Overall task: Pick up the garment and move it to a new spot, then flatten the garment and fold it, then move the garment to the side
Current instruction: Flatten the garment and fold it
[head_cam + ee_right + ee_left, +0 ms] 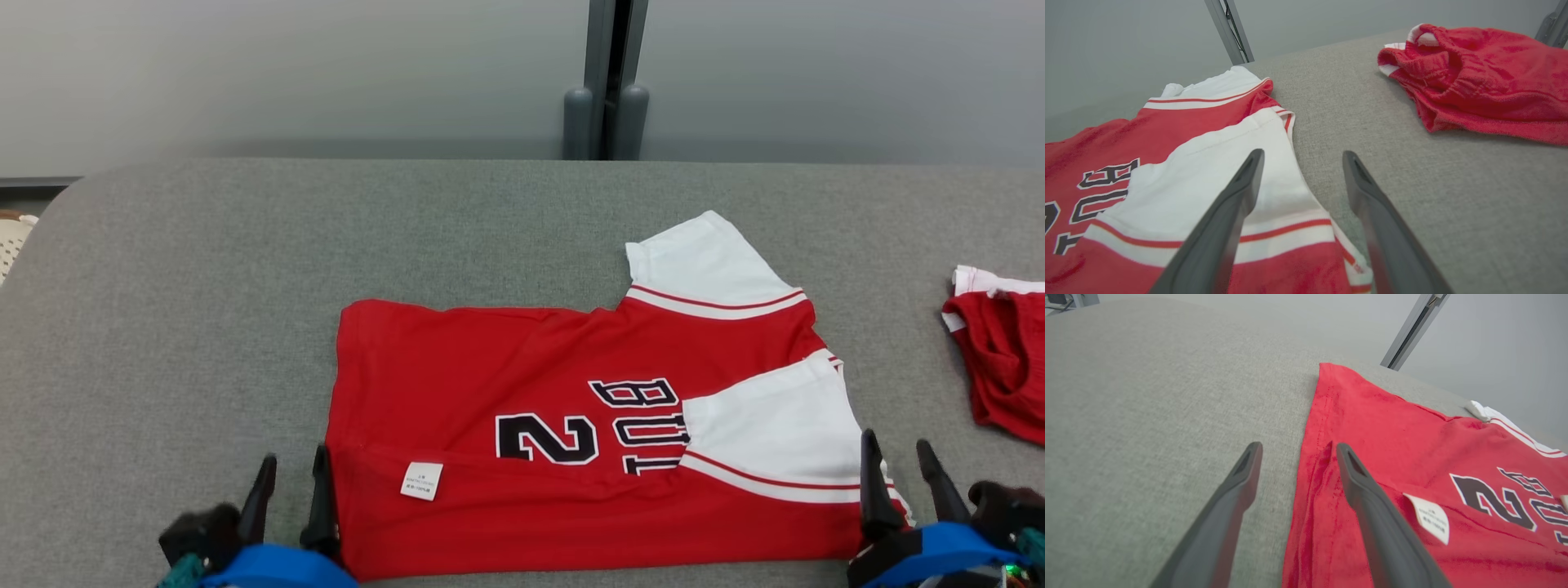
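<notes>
Left tool (pixel 294 457) and right tool (pixel 896 441) are released, each straddling a near side edge of the shirt (pixel 490 367). Best to pinch both corners evenly and keep the fold straight.

light: bright, even, diffuse | shadows: faint, soft | wrist views: wide-angle stretch, bottom edges soft

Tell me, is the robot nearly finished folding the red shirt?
Maybe halfway. Done: the red shirt lies flat on the grey table, its near edge and one white sleeve folded in. Now: the left gripper and right gripper sit open at its near corners, holding nothing. To do: the far sleeve sticks out unfolded, and the shirt needs moving aside.
</notes>
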Robot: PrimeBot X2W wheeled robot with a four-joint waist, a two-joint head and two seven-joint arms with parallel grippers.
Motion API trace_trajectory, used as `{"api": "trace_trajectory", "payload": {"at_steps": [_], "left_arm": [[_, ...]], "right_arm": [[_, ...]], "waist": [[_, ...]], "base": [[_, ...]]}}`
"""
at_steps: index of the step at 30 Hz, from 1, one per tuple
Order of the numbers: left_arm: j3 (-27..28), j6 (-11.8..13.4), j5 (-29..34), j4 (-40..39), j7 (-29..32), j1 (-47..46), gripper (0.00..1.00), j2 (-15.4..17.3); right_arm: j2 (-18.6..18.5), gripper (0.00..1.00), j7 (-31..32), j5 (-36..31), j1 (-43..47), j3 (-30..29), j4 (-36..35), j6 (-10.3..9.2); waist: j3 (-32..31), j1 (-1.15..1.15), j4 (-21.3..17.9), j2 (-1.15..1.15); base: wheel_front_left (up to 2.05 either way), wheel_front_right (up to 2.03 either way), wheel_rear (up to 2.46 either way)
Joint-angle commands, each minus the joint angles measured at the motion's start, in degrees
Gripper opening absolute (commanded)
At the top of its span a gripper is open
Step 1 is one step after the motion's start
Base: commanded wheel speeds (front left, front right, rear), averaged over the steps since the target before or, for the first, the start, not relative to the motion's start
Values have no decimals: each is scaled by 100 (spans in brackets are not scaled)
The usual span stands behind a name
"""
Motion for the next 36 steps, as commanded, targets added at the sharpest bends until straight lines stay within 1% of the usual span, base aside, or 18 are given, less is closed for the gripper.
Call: {"api": "trace_trajectory", "payload": {"at_steps": [1, 5, 8, 14, 18, 21, 26, 27, 29, 30, 36], "left_arm": [[20, 16, 84, -88, -15, -272, 100, 40], [-117, 16, 136, -4, -14, -1090, 100, 171], [-311, 16, 26, 364, 14, -1822, 100, 315], [-733, 16, -168, 1227, 394, -2962, 100, 602], [-1042, 16, -330, 1732, 637, -3328, 100, 733], [-1205, 16, -316, 2034, 596, -3510, 100, 809], [-1647, 15, -501, 2292, 535, -3619, 100, 745], [-1749, 15, -517, 2311, 535, -3649, 85, 739], [-1910, 13, -594, 2304, 453, -3723, 7, 716], [-1952, 13, -624, 2301, 376, -3784, 0, 735], [-2170, 15, -682, 2165, 59, -4072, 0, 718]], "right_arm": [[-22, 100, 0, -63, -154, -27, -51, 0], [-21, 100, -1, -216, -643, 40, -97, 0], [-23, 100, -1, -335, -1023, 166, -60, 0], [-21, 100, 0, -463, -1598, 413, -2, 0], [-23, 100, 0, -487, -1796, 528, 11, 0], [-22, 100, 0, -530, -1933, 563, 24, 0], [-124, 100, 142, -684, -2257, 683, 63, 0], [-165, 100, 211, -727, -2346, 744, 78, 0], [-301, 100, 362, -788, -2565, 810, 104, -1], [-384, 100, 451, -825, -2695, 818, 128, -1], [-811, 100, 1243, -982, -3583, 833, 546, -1]], "waist": [[131, 1, 60, 0], [451, 1, 67, 0], [721, 1, 27, 0], [1170, 1, -92, 0], [1358, 1, -162, 0], [1457, 1, -191, 0], [1602, 1, -134, 0], [1624, 1, -112, 0], [1683, 1, -41, 0], [1707, 1, 1, 0], [1860, 1, 388, 0]], "base": [[0, 0, 0], [0, 0, 0], [0, 0, 0], [0, 0, 0], [0, 0, 0], [0, 0, 0], [0, 0, 0], [0, 0, 0], [0, 0, 0], [0, 0, 0], [0, 0, 0]]}}
